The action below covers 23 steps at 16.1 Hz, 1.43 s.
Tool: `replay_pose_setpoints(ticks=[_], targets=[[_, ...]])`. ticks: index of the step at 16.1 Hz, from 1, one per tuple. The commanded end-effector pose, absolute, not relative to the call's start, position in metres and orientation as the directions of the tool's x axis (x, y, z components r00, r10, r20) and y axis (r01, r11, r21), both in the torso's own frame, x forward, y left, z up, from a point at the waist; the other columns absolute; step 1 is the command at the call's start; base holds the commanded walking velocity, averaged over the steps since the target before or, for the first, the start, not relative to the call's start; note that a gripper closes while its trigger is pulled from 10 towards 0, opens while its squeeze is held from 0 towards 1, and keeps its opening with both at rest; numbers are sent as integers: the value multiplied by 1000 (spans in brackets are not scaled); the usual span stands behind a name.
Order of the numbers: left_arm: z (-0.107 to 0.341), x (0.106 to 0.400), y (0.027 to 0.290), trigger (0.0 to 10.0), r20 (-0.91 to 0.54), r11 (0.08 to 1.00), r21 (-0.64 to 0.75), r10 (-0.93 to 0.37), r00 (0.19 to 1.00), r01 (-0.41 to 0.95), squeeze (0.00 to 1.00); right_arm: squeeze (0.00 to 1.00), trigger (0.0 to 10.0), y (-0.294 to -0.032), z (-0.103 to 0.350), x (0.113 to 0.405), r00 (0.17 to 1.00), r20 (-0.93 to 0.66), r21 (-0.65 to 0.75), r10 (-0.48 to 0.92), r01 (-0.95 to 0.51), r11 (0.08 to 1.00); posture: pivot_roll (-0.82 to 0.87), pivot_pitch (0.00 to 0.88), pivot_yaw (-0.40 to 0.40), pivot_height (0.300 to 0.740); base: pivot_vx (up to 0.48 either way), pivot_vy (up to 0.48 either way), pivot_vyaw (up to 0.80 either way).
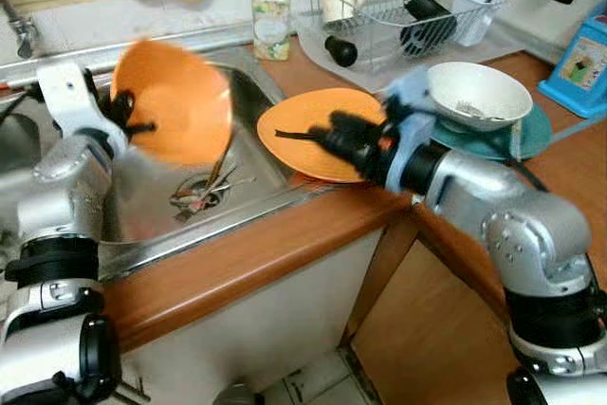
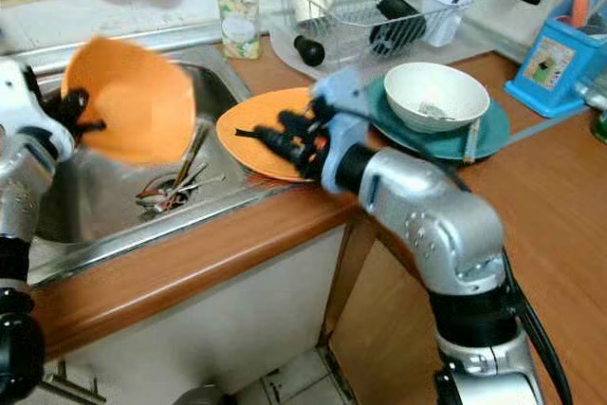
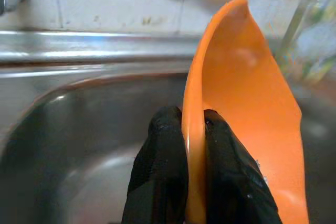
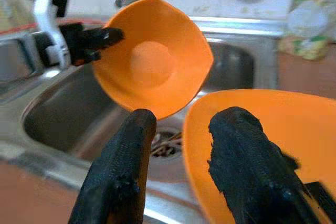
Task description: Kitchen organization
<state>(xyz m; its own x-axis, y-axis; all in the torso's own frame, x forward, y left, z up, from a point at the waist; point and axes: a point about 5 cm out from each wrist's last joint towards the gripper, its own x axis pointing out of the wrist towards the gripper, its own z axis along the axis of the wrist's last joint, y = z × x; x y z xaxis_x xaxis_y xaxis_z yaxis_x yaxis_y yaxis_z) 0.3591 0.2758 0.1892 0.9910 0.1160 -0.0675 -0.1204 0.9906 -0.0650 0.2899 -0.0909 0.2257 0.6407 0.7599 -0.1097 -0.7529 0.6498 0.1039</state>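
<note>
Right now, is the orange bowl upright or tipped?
Tipped. The orange bowl hangs on its side above the sink, its opening facing sideways, with the left gripper shut on its rim.

Home kitchen: sink (image 1: 156, 211), dish rack (image 1: 403, 2).

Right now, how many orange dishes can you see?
2: an orange bowl pinched by the left gripper over the sink, and an orange plate at the sink's edge by the right gripper.

No readable text: soap bottle (image 1: 271, 18) label and blue box (image 1: 580, 62) picture too blurred.
</note>
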Motion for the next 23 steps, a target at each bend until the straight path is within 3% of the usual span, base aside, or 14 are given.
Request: replay_pose_setpoints(ticks=[1, 3, 9, 10, 11, 12, 20, 23], targets=[[204, 364, 271, 0, -11, 994, -29, 105, 994, -105, 0, 0, 10000, -91, 227, 288, 636, -117, 80, 763, -759, 646, -5, 0, 18, 740, 0, 0, 0], [183, 372, 262, 0, -99, 992, 85, 102, 990, -94, 0, 0, 10000, -90, 220, 284, 611, -165, 54, 774, -778, 626, -12, 0, 25, 740, 0, 0, 0], [151, 378, 243, 0, -228, 992, 112, 82, 970, -58, 0, 0, 10000, -91, 205, 279, 595, -267, 25, 758, -782, 622, -12, 0, 27, 740, 0, 0, 0], [147, 379, 239, 3647, -244, 994, 105, 66, 968, -42, 0, 0, 10000, -92, 204, 279, 598, -274, 25, 753, -779, 627, -11, 0, 27, 740, 0, 0, 0], [140, 379, 235, 10000, -277, 995, 102, 47, 960, -19, 0, 0, 10000, -92, 202, 279, 599, -284, 22, 749, -777, 629, -11, 0, 25, 740, 0, 0, 0], [137, 379, 234, 10000, -290, 996, 94, 38, 956, -11, 1000, 0, 10000, -92, 201, 279, 599, -290, 19, 746, -776, 630, -12, 0, 26, 740, 0, 0, 0], [132, 375, 239, 10000, -305, 992, 125, 40, 952, -2, 1000, 0, 10000, -99, 196, 288, 668, -307, 13, 678, -709, 705, -9, 0, 26, 740, 0, 0, 0], [132, 370, 252, 10000, -274, 977, 211, 79, 958, -20, 1000, 0, 10000, -123, 190, 311, 821, -305, 35, 483, -497, 867, -8, 0, 27, 740, 0, 0, 0]])
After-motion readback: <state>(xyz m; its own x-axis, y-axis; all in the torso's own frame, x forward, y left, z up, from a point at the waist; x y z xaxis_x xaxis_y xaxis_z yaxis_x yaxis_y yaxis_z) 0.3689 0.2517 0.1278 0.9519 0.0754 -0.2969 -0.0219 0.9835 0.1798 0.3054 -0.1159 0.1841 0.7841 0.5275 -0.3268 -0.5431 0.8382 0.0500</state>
